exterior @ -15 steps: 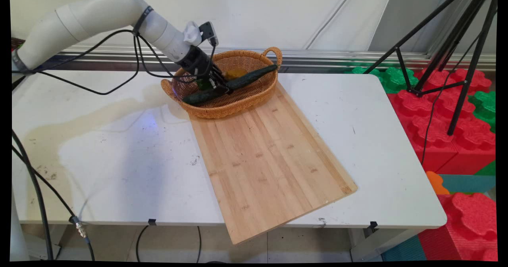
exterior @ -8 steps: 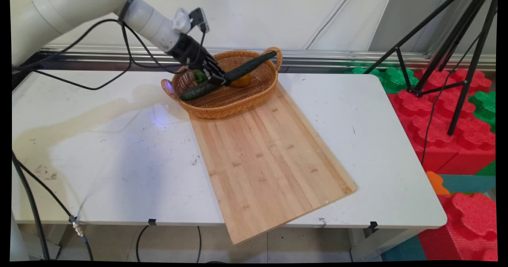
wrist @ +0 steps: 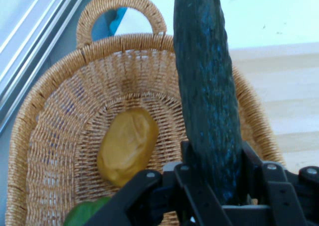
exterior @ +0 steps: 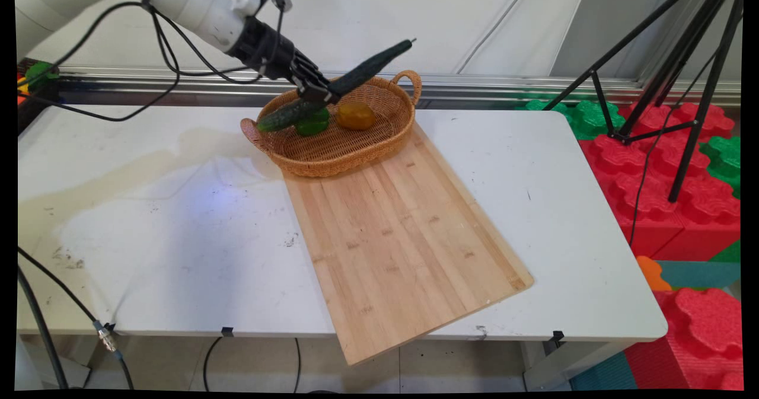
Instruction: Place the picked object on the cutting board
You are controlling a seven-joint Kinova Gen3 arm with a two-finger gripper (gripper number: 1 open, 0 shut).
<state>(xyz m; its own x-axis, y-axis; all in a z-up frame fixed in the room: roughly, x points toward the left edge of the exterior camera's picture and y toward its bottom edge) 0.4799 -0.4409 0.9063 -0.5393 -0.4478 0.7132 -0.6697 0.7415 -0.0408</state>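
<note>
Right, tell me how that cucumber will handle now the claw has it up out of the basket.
The cucumber looks stiff: held near its middle by the claw, both ends stick out straight without drooping. Being long and tilted, it may pivot in the grip if bumped. Its round, bumpy skin suggests it would roll once set on the cutting board.

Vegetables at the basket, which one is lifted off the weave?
The cucumber, long and dark green, clamped in the gripper and tilted above the basket. The yellow potato and green pepper lie inside.

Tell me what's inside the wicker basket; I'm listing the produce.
Inside the basket: a yellow potato and a green pepper, partly hidden by the cucumber held above in the gripper.
</note>
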